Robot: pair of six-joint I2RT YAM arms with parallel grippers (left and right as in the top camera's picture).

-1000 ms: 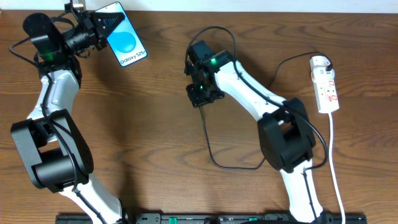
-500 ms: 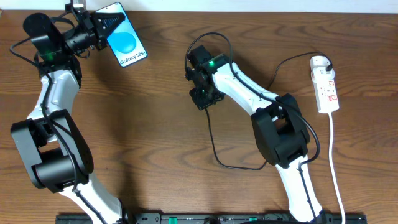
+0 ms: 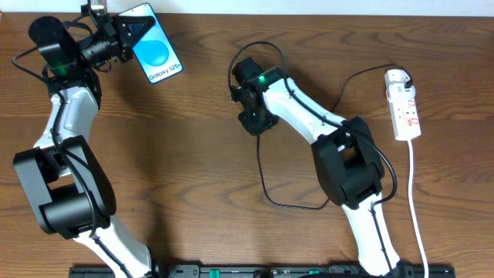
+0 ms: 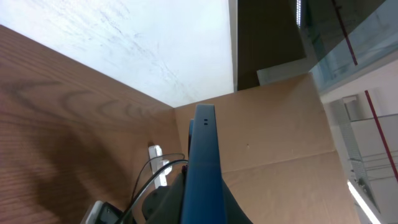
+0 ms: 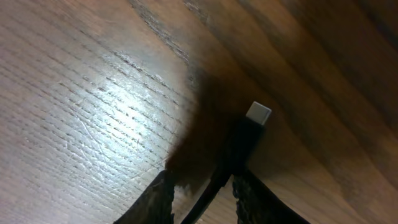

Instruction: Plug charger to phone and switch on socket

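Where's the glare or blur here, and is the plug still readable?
Right wrist: glare patch on the table, heavy shadow around the charger plug, its pale tip still crisp, fingers out of focus. Left wrist: phone edge-on and soft, wall very bright. Overhead: even light, sharp, phone text legible.

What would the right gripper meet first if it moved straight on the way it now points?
Most likely the charger: its plug lies just ahead, between the open fingers of the right gripper. Past it is only the table, though depth is unclear.
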